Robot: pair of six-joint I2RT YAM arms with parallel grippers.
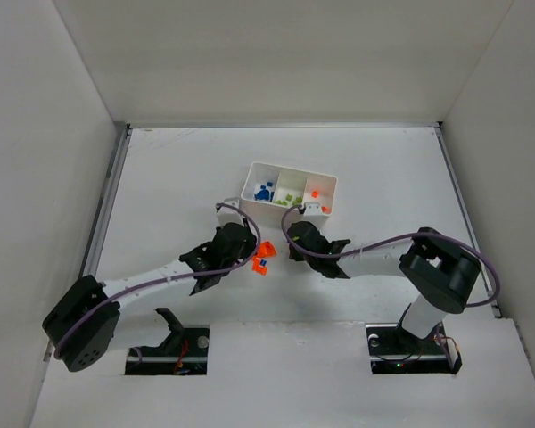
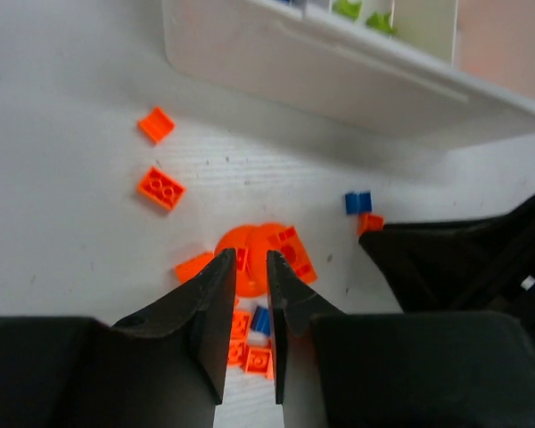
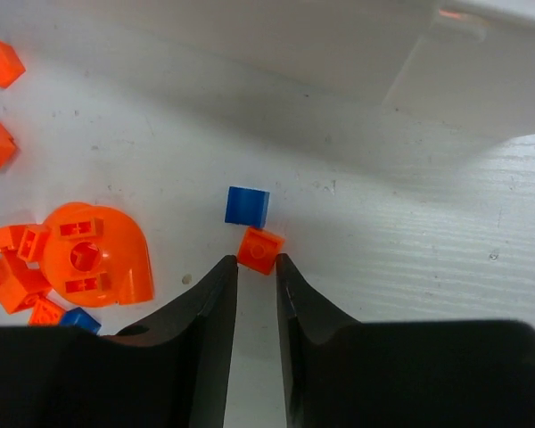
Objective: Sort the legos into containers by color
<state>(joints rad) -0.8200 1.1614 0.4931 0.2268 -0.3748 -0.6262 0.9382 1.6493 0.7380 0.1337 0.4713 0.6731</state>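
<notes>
The white tray (image 1: 294, 169) holds blue, green and orange bricks in its left, middle and right compartments. Loose legos lie in front of it: a larger orange domed piece (image 3: 98, 250), small orange bricks (image 2: 160, 187) and a blue brick (image 3: 247, 206). My left gripper (image 2: 246, 259) hovers low over the orange pile (image 1: 264, 251), its jaws a narrow gap apart and empty; a blue brick (image 2: 260, 319) shows on the table under the gap. My right gripper (image 3: 257, 260) is closing on a small orange brick (image 3: 260, 248) at its fingertips, at table level, beside the blue brick.
The tray's near wall (image 2: 339, 71) stands just beyond both grippers. The right gripper's black body (image 2: 464, 259) is close on the right of the left gripper. White walls enclose the table on three sides.
</notes>
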